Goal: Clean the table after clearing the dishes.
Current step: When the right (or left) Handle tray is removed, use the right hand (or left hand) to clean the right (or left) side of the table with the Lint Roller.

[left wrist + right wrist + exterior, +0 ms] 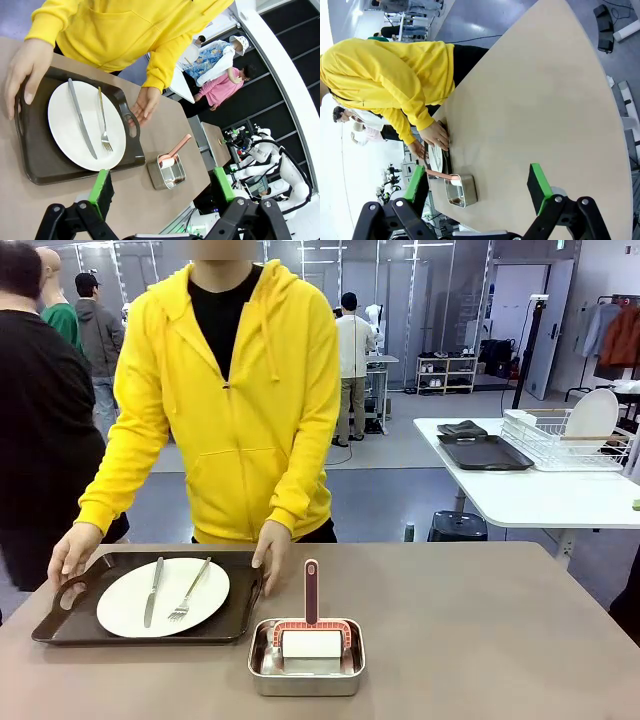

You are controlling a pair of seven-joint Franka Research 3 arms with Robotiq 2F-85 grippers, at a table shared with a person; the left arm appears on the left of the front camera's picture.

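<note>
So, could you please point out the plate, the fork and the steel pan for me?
plate (122, 606), front view, bare left part of its face.
fork (193, 588), front view, middle of its handle.
steel pan (306, 681), front view, its near outer wall.

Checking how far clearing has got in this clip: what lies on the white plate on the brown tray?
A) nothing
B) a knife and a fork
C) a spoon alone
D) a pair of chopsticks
B: a knife and a fork lie side by side on the plate, which sits on the tray.
</note>
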